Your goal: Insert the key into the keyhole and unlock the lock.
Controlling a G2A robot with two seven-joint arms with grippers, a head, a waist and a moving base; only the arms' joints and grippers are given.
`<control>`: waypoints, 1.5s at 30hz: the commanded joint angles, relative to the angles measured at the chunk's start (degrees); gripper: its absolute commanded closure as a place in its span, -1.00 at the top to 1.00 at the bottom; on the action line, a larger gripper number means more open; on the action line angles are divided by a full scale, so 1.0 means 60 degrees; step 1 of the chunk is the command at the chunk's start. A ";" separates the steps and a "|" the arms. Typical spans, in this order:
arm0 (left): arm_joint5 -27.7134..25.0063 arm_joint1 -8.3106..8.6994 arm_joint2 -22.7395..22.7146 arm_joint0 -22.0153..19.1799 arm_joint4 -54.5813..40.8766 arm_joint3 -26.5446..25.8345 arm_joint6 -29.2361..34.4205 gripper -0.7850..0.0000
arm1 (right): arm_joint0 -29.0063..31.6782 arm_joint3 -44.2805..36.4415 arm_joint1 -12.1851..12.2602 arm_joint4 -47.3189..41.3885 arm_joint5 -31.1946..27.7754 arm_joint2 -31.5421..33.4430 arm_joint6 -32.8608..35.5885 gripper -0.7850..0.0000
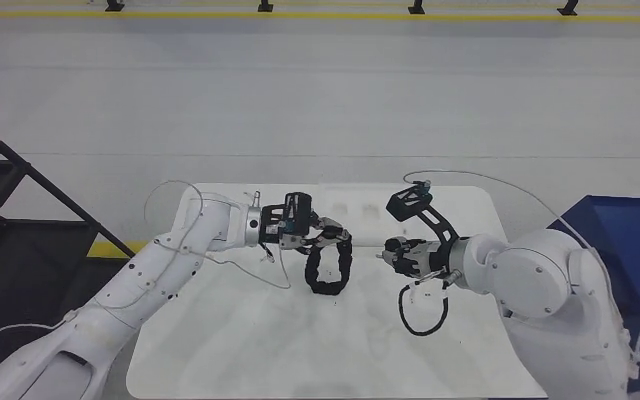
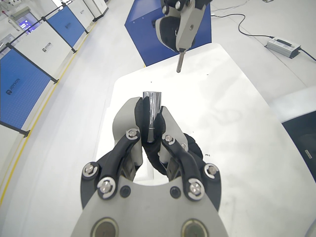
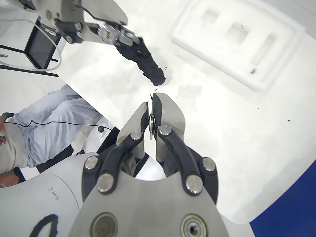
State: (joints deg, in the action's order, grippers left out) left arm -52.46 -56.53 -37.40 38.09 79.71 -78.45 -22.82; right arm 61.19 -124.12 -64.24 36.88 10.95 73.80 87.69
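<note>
My left gripper point(image 1: 335, 238) point(image 2: 151, 108) is shut on the lock, holding its chrome cylinder point(image 2: 151, 114) above the table with the open end pointing away from the wrist. The lock's black loop point(image 1: 328, 270) hangs below it. My right gripper point(image 1: 388, 255) point(image 3: 150, 99) is shut on the key, whose ring point(image 3: 151, 124) shows between the fingers. In the left wrist view the key's blade point(image 2: 180, 61) sticks out of the right gripper and points toward the cylinder, a short gap away. The lock's black sleeve point(image 3: 151, 69) ends just ahead of the right gripper's fingertips.
A white foam tray point(image 3: 237, 38) point(image 1: 352, 212) with rectangular pockets lies on the white table point(image 1: 300, 340) behind the grippers. A blue bin point(image 1: 612, 215) point(image 2: 170, 23) stands beside the table's right end. A black cable loop point(image 1: 425, 312) hangs under the right arm.
</note>
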 commanded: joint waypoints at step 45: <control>0.1714 -0.1535 0.1552 -0.0859 0.2745 0.2162 -0.3931 -1.00 | 0.0190 -0.0776 0.0642 -0.0513 0.1536 -0.0060 -0.0593 -1.00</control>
State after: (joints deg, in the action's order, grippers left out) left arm -42.25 -65.61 -28.04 32.91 96.33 -65.80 -46.34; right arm 61.89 -128.82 -60.48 34.60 19.44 73.09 84.81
